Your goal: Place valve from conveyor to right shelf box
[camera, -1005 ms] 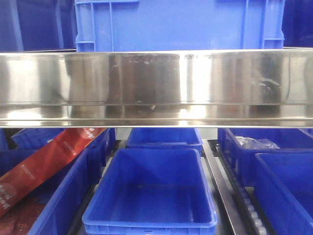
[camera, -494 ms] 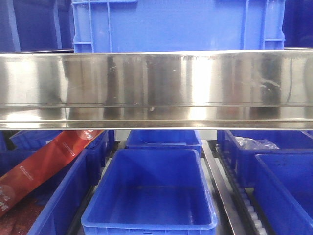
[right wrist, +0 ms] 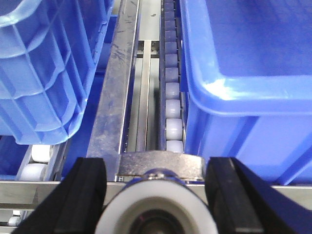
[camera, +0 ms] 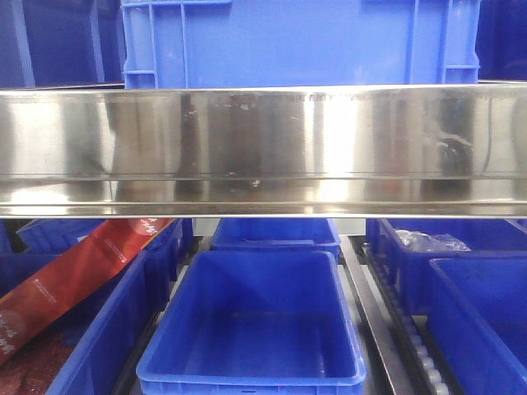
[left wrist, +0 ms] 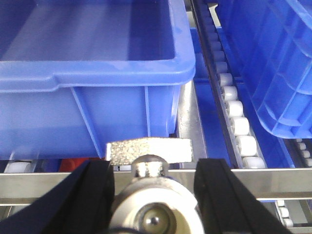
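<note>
In the left wrist view my left gripper [left wrist: 153, 170] is shut on a silver metal valve [left wrist: 151, 195] with a flat rough handle [left wrist: 150, 150]. It is held in front of a steel rail of the right shelf [left wrist: 273, 183], just before an empty blue box [left wrist: 92, 63]. In the right wrist view my right gripper [right wrist: 158, 173] is shut on a second valve [right wrist: 158, 204] with a white ring face and a grey handle [right wrist: 161, 163]. It sits between two blue boxes, over a roller track [right wrist: 173, 105]. The conveyor is out of view. Neither gripper shows in the front view.
The front view shows a wide shiny steel shelf rail [camera: 263, 148] with a blue crate [camera: 296, 41] on top. Below are an empty blue box [camera: 255, 329], a box with a red packet [camera: 74, 271] at left, and boxes at right [camera: 478, 304].
The front view shifted slightly about a second ago; the boxes sit a touch lower and to the left. Nothing has moved since half a second ago.
</note>
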### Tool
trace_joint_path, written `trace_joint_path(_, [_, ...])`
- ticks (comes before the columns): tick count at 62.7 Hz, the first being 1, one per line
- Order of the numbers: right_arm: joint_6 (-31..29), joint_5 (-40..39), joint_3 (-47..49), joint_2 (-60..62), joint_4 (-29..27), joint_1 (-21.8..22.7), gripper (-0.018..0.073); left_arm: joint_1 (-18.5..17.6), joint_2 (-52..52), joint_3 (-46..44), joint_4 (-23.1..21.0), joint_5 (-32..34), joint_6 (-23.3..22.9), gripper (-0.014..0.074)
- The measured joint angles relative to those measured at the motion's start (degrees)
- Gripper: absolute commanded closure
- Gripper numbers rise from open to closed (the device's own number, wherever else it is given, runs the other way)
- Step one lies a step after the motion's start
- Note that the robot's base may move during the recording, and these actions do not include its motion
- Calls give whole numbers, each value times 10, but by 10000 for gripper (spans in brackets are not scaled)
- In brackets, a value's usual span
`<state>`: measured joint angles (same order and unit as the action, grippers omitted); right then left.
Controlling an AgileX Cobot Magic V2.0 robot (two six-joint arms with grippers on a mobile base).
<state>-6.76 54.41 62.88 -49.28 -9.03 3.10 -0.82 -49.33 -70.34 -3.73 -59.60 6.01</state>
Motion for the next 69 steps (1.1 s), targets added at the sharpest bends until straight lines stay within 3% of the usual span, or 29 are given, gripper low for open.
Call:
trace_joint_path(20, [0, -10, 7, -4, -18, 0, 726, 0, -15, -5, -9, 16, 0, 707])
trace_joint_path(35, [0, -31, 83, -51, -31, -36, 727, -16, -103, -91, -98, 17, 22, 707])
trace_joint_path(45, [0, -36, 155, -115, -31, -83, 727, -85, -180, -185, -83, 23, 23, 707])
trace_joint_path(59, [0, -47, 294, -243, -32, -164, 727, -219, -314, -329, -2, 31, -28, 707])
trace_joint_path(69, [0, -49, 395, -330, -33, -206, 727, -284, -410, -415, 10, 42, -39, 707])
